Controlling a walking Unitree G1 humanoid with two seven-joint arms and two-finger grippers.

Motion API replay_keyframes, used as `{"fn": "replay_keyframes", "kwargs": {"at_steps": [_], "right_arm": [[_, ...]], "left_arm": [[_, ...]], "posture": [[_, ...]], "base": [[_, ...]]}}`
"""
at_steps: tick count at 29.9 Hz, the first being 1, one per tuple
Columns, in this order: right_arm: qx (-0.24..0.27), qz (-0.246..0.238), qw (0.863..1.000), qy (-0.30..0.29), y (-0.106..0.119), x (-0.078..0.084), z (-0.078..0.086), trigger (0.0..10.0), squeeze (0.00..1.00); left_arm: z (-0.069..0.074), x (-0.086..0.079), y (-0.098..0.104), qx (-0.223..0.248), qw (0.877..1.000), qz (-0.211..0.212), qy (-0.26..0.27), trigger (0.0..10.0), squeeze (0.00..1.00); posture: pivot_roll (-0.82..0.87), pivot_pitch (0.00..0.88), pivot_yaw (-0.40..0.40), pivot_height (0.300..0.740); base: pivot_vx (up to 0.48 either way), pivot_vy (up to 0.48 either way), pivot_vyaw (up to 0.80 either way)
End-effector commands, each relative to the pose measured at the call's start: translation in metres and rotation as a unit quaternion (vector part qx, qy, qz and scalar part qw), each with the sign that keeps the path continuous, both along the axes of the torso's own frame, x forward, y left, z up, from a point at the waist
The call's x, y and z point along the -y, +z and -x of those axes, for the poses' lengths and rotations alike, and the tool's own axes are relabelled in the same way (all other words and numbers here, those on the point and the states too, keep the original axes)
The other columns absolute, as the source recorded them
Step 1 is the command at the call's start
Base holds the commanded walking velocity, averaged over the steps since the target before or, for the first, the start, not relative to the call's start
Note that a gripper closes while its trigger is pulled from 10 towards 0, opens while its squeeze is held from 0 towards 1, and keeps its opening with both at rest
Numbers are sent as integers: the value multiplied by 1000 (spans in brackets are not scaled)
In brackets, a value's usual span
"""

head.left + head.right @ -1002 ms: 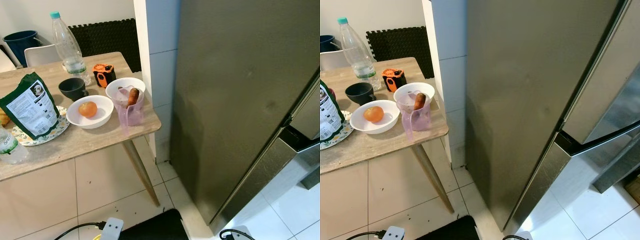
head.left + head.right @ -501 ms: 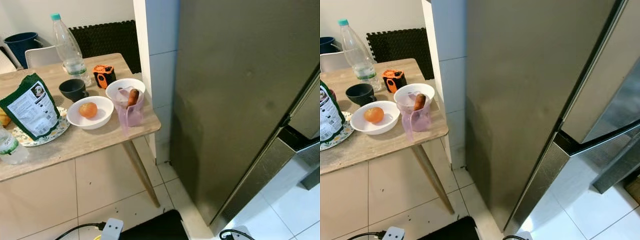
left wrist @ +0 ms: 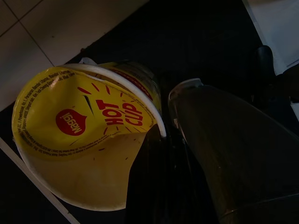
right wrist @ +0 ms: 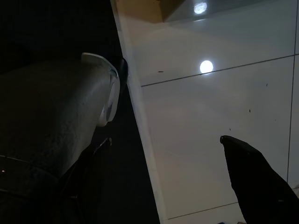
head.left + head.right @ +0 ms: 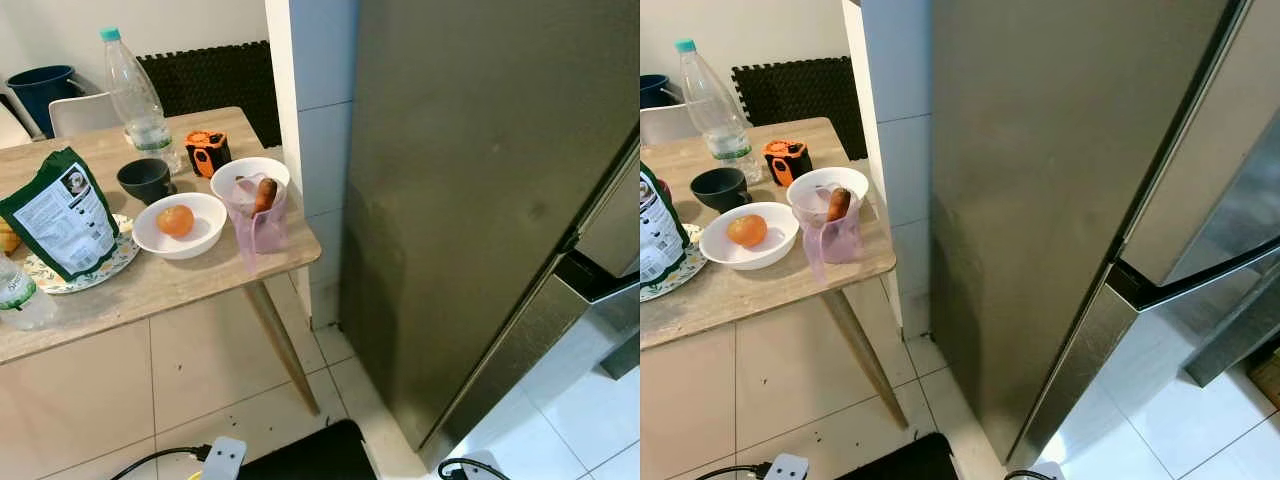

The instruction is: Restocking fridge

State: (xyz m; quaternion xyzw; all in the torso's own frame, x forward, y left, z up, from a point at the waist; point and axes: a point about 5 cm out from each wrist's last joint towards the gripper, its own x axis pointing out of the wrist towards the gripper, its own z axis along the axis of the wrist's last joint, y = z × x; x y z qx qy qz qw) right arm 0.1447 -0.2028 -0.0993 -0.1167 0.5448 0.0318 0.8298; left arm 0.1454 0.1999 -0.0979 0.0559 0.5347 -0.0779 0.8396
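The fridge (image 5: 480, 180) stands shut, its dark steel side right beside the white tiled pillar (image 5: 315, 120), and the wooden surface (image 5: 150, 280) sits just left of that pillar. Near the surface's right edge a white bowl (image 5: 180, 225) holds an orange fruit (image 5: 176, 219); beside it a second white bowl (image 5: 250, 175) has a lilac jug in front of it with a carrot (image 5: 265, 192) poking up. Behind them: a black cup (image 5: 146, 178), an orange-and-black gadget (image 5: 208, 150) and a clear water bottle (image 5: 137, 95) at the back edge. A green pouch (image 5: 58, 212) stands on a patterned plate (image 5: 85, 270) toward the left edge. Down low, the left hand (image 3: 163, 163) is pinching a yellow noodle cup (image 3: 79, 140) by its rim, above a dark mat. The right hand (image 4: 163, 158) hangs idle over the white floor tiles (image 4: 210, 116), fingers spread wide
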Motion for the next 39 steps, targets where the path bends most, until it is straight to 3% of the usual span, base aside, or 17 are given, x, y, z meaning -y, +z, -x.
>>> {"fn": "replay_keyframes", "kwargs": {"at_steps": [1, 39], "right_arm": [[-10, -5, 1000, 1, -2, -1, 4, 10000, 0], [-16, -3, 1000, 6, -3, 0, 8, 10000, 0]], "left_arm": [[14, 6, -6, -27, 1000, 8, 0, 10000, 0], [16, 7, -7, -31, 999, 12, -4, 10000, 0]], "posture": [[-11, 80, -5, 740], [-11, 80, -11, 740]], "base": [[0, 0, 0], [0, 0, 0]]}}
